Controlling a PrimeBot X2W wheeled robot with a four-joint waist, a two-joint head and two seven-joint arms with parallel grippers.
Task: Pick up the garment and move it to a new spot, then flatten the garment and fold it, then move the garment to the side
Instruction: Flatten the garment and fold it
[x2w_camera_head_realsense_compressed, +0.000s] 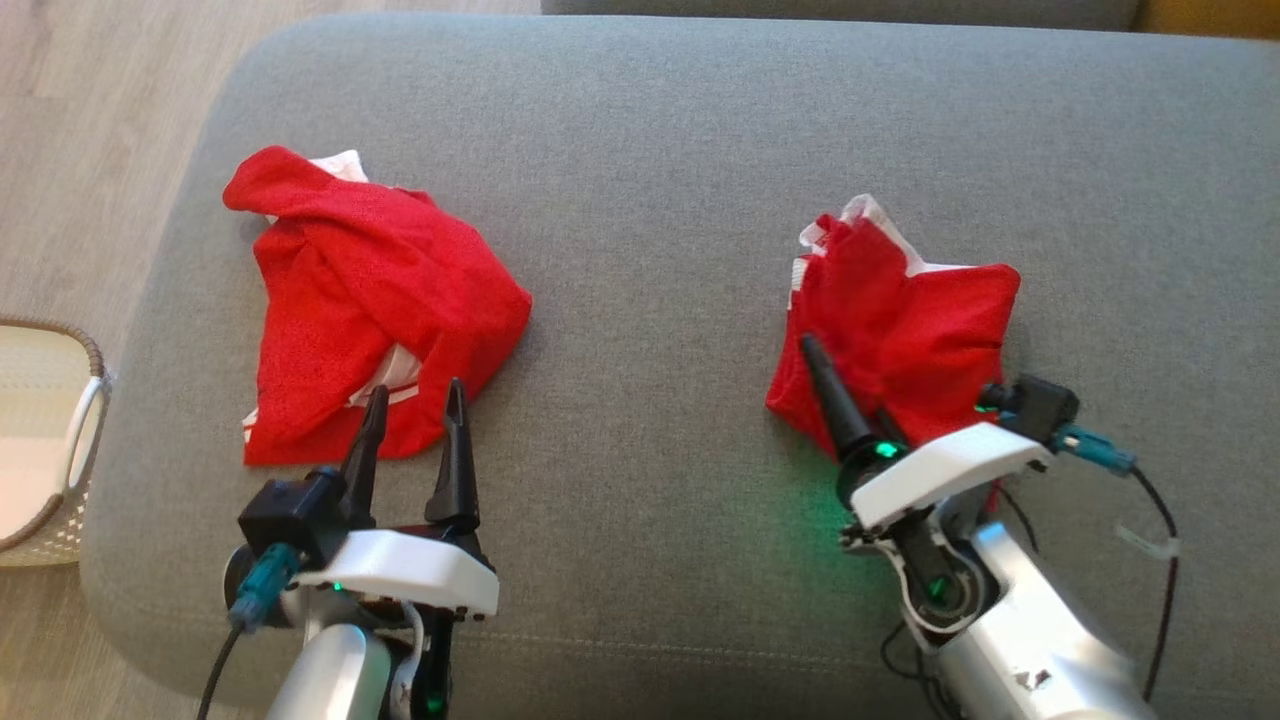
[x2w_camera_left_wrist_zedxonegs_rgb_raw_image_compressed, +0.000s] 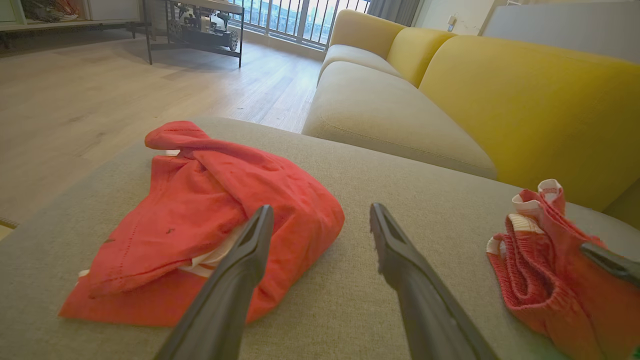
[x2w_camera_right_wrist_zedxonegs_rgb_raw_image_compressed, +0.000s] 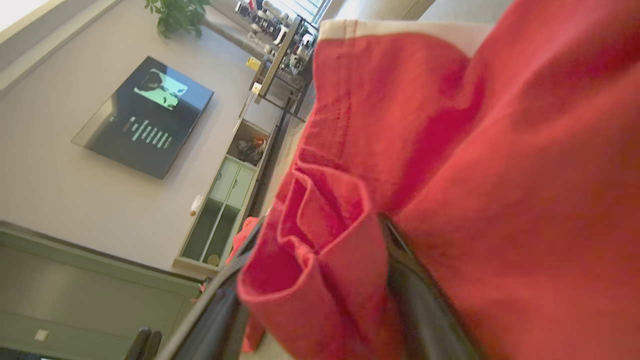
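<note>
Two crumpled red garments with white trim lie on a grey cushion (x2w_camera_head_realsense_compressed: 650, 200). The left garment (x2w_camera_head_realsense_compressed: 370, 300) (x2w_camera_left_wrist_zedxonegs_rgb_raw_image_compressed: 210, 215) rests just beyond my left gripper (x2w_camera_head_realsense_compressed: 418, 392) (x2w_camera_left_wrist_zedxonegs_rgb_raw_image_compressed: 320, 210), which is open and holds nothing; one finger overlaps its near edge. The right garment (x2w_camera_head_realsense_compressed: 900, 320) (x2w_camera_left_wrist_zedxonegs_rgb_raw_image_compressed: 550, 270) (x2w_camera_right_wrist_zedxonegs_rgb_raw_image_compressed: 500, 175) is bunched up around my right gripper (x2w_camera_head_realsense_compressed: 845, 385) (x2w_camera_right_wrist_zedxonegs_rgb_raw_image_compressed: 325, 235). Its fingers stand apart, with a fold of red cloth lying loosely between them. One right finger (x2w_camera_left_wrist_zedxonegs_rgb_raw_image_compressed: 610, 260) pokes out over that cloth in the left wrist view.
A pale woven basket (x2w_camera_head_realsense_compressed: 50, 440) stands on the wooden floor at the cushion's left edge. A yellow sofa (x2w_camera_left_wrist_zedxonegs_rgb_raw_image_compressed: 500, 100) runs behind the cushion. Bare grey cushion lies between the two garments. A wall screen (x2w_camera_right_wrist_zedxonegs_rgb_raw_image_compressed: 145, 115) and a green cabinet (x2w_camera_right_wrist_zedxonegs_rgb_raw_image_compressed: 225, 200) are far off.
</note>
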